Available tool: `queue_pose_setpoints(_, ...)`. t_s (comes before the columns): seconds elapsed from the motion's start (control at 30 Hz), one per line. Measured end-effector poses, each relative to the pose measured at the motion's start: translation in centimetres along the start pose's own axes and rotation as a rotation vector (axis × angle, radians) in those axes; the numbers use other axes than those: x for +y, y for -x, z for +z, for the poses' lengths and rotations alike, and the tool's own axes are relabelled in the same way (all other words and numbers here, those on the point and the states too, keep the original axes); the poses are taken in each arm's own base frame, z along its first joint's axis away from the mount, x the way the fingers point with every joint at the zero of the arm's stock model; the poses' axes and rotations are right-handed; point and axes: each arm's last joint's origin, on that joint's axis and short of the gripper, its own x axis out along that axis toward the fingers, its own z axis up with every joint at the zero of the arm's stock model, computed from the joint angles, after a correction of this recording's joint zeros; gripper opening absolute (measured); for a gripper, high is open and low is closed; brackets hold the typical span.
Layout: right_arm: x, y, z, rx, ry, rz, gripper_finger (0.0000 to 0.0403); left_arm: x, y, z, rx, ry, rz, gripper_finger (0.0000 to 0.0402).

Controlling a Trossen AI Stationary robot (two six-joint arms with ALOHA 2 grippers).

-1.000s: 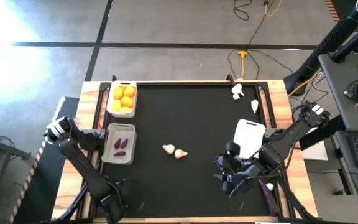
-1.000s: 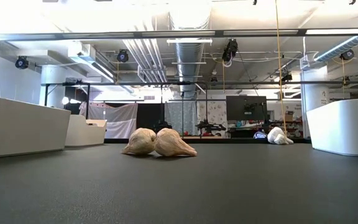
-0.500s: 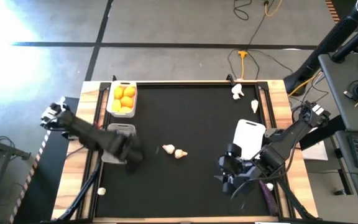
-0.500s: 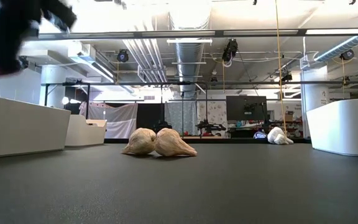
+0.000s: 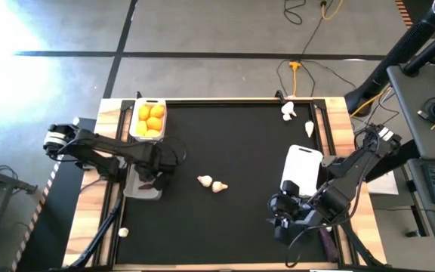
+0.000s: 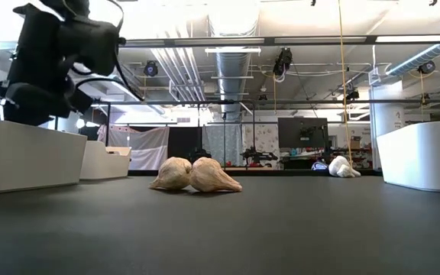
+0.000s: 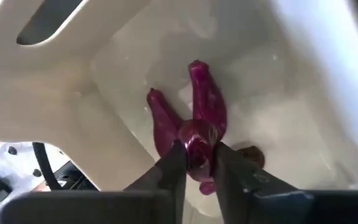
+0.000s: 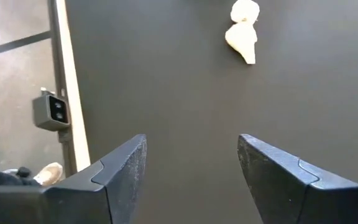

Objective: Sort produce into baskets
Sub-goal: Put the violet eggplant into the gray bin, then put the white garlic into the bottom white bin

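black mat (image 5: 232,151) on wooden table (image 5: 112,113); grey concrete floor (image 5: 202,30).

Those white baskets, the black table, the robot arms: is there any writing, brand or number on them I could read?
None can be read. The baskets, the table and the arms show no lettering. The monitor in the room behind is too far off to read.

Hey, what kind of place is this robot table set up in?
Probably a large open lab or workshop: exposed ceiling ducts and pipes overhead, a concrete floor with a yellow extension cord, and a monitor at distant workstations.
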Motion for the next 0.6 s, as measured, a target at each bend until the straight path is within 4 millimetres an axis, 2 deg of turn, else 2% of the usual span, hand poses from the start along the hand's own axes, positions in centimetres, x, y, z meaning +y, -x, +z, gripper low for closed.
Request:
queue_pose_setpoints(0.17, -0.7, -0.7, 0.2, 0.006, 0.012, -0.031, 0.0267, 0.2, 0.3, -0.1, 0.002, -0.032, -0.005, 0.0121)
queue_pose_setpoints(0.33, -1.6, -2.5, 1.4, -0.013, 0.070, -0.063, 0.0295, 0.3, 4.0, -0.1, -0.122, -0.082, -0.122, 0.0185)
queue_pose_setpoints(0.47, -2.3, -6.2, 3.1, -0.034, 0.154, -0.099, 0.0310, 0.7, 8.3, -1.0, -0.302, -0.130, -0.261, 0.0215)
queue_pose_setpoints(0.6, -3.0, -11.1, 5.0, -0.053, 0.219, -0.091, 0.0315, 1.3, 11.8, -3.0, -0.516, -0.181, -0.403, 0.0220)
